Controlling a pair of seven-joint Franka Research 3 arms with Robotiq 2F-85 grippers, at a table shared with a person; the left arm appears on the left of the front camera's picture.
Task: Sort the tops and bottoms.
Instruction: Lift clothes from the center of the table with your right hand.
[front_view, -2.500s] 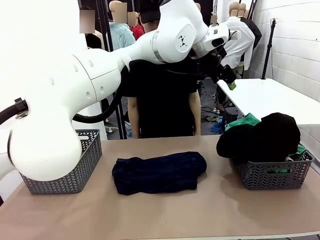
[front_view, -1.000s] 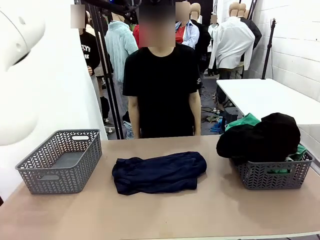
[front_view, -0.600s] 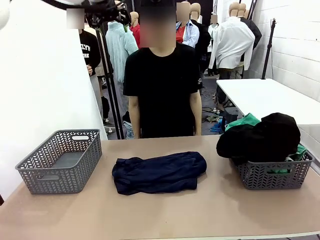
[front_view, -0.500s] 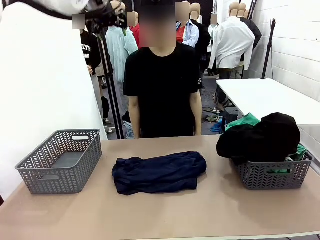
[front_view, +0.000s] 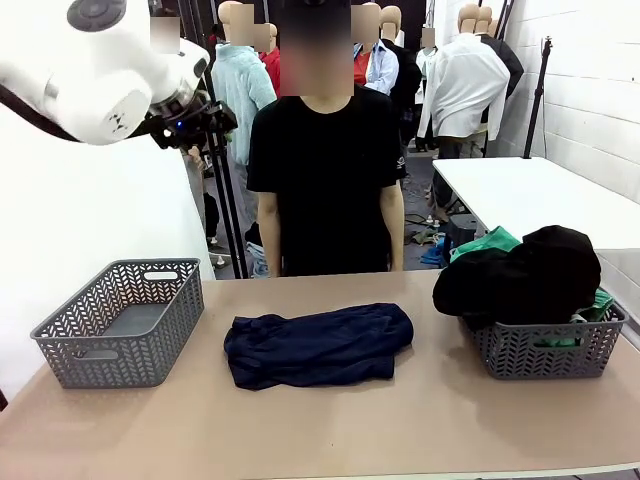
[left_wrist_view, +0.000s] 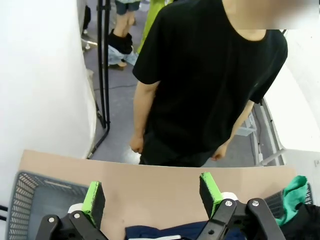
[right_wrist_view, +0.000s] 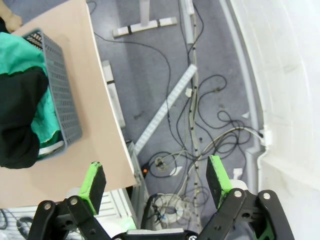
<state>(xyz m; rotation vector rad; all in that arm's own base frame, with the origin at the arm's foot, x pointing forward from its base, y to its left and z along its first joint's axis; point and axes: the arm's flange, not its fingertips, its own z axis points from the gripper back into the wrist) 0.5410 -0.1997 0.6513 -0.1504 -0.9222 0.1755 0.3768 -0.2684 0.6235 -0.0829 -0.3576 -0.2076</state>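
Observation:
The bottoms (front_view: 487, 243), bright green cloth, poke out from under a heap of black garments (front_view: 535, 272) in the grey basket (front_view: 545, 350) on the right. A dark navy garment (front_view: 318, 345) lies crumpled on the table's middle; I cannot tell if it is a top. My left gripper (front_view: 205, 118) hangs high at the upper left, above the left basket (front_view: 120, 325). In its wrist view the left gripper (left_wrist_view: 151, 192) is open and bare, over the table's far edge. My right gripper (right_wrist_view: 155, 178) is open and bare beyond the table's end, with the green bottoms (right_wrist_view: 20, 57) in the basket (right_wrist_view: 60, 100) off to the side.
A person in a black T-shirt (front_view: 322, 180) stands at the far side, arms hanging down. The left basket holds no clothes. Below the right gripper are floor cables (right_wrist_view: 200, 115). A white table (front_view: 530, 195) stands behind on the right.
My left arm has swung back across the top of the picture and risen a little at the upper left, with its gripper now in sight. The clothes and baskets have not moved.

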